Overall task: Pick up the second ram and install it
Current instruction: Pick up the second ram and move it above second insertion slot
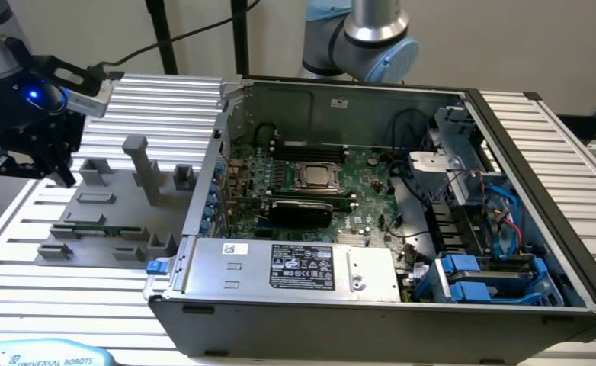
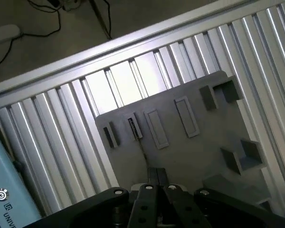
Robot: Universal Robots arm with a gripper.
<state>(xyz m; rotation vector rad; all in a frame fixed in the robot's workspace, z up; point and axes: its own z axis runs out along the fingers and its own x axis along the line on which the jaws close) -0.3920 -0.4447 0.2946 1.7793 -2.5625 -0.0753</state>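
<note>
The second ram (image 1: 94, 227) is a thin green strip lying in the near row of the grey fixture plate (image 1: 115, 210), at the exterior view's left, outside the computer case. My gripper (image 1: 46, 171) hangs above the plate's far left corner, apart from the ram and higher than the fixture blocks. In the wrist view its fingertips (image 2: 156, 175) stand close together with nothing between them, over the plate (image 2: 180, 152). The green motherboard (image 1: 309, 187) lies inside the open case.
A tall grey post (image 1: 140, 168) and several low blocks rise from the fixture plate. The open case wall (image 1: 212, 183) borders the plate on the exterior view's right. Ribbed aluminium table (image 1: 33, 259) surrounds it. A teal Universal Robots unit (image 1: 44, 354) sits at the near edge.
</note>
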